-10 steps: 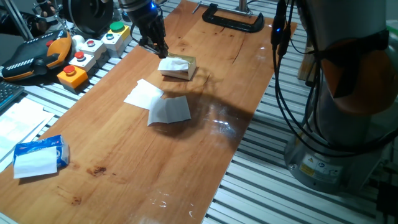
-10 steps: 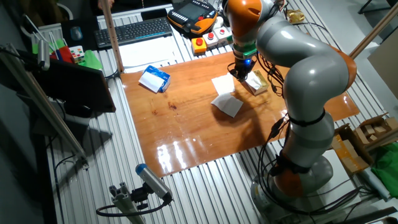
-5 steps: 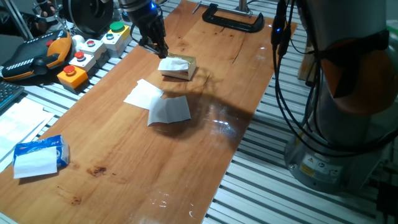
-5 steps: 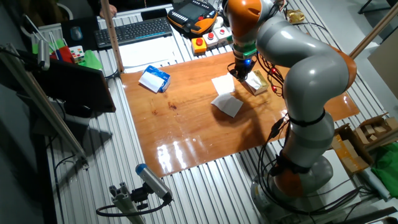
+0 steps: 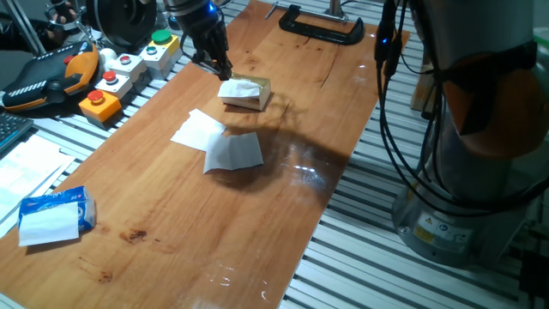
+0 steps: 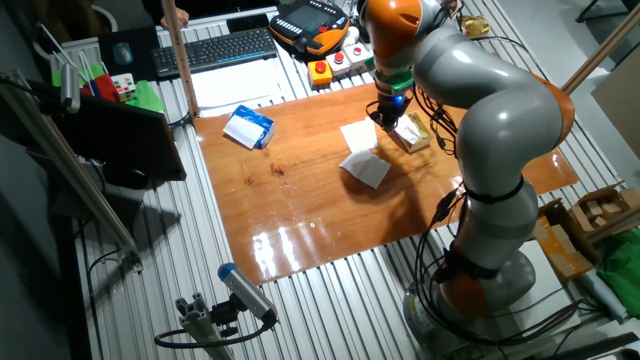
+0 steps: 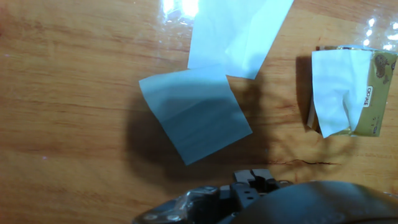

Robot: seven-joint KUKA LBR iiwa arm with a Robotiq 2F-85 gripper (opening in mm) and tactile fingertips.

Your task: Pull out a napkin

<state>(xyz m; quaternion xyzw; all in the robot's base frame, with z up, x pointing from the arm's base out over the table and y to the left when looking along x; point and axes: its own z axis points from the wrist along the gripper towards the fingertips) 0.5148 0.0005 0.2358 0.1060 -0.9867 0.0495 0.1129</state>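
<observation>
The napkin is a crumpled white tuft sticking out of the top of a small tan-gold box at the far middle of the wooden table. In the hand view the napkin covers most of the box at the right edge. My gripper hangs well above the table, beside the box on its far-left side, and does not touch it. Its fingers look pressed together with nothing between them. In the other fixed view the gripper sits left of the box.
Two flat white sheets lie overlapping just in front of the box. A blue tissue packet lies at the near left corner. Button boxes border the left edge and a black clamp the far edge. The arm's base stands to the right.
</observation>
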